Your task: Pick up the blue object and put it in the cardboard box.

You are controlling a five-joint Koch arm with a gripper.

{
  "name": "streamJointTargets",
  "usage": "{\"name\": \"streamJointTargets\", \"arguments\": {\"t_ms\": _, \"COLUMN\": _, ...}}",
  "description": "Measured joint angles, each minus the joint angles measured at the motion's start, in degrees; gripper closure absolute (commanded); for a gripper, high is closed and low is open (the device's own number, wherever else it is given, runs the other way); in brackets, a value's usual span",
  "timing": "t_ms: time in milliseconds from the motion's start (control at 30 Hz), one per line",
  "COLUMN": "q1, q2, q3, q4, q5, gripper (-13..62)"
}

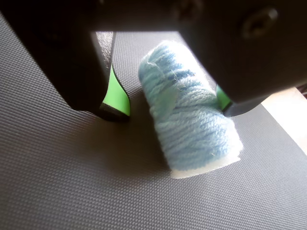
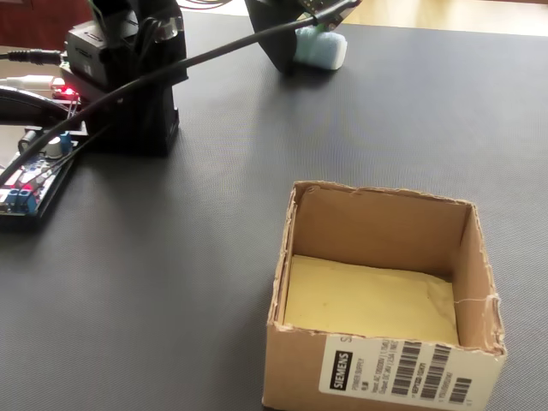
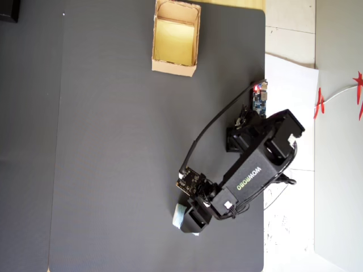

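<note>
The blue object (image 1: 192, 124) is a pale blue wad of wound yarn lying on the dark mat. In the wrist view my gripper (image 1: 169, 103) is open and straddles it. The left green pad (image 1: 117, 96) stands clear of the yarn, while the right green pad (image 1: 221, 97) is close against its side. In the fixed view the blue object (image 2: 323, 49) lies at the far edge, partly behind the dark finger. The cardboard box (image 2: 295, 368) stands empty in the foreground, yellowish inside. Seen from overhead, the cardboard box (image 3: 173, 67) is at the top and the blue object (image 3: 179, 217) near the bottom, far apart.
In the fixed view the arm's black base (image 2: 137, 77) and a circuit board with wires (image 2: 30, 180) sit at the left. A black cable (image 2: 214, 53) runs from the base to the gripper. In the overhead view the mat's right edge (image 3: 265, 85) borders white sheets.
</note>
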Motion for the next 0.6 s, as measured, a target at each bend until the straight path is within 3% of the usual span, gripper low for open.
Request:
{"name": "streamJointTargets", "arguments": {"t_ms": 333, "q1": -0.79, "q2": -5.01, "q3": -4.92, "q4": 0.18, "q5": 0.0, "gripper": 18.6}}
{"name": "streamJointTargets", "arguments": {"t_ms": 600, "q1": -0.79, "q2": -5.36, "q3": -5.71, "q4": 0.0, "q5": 0.09, "gripper": 40.4}}
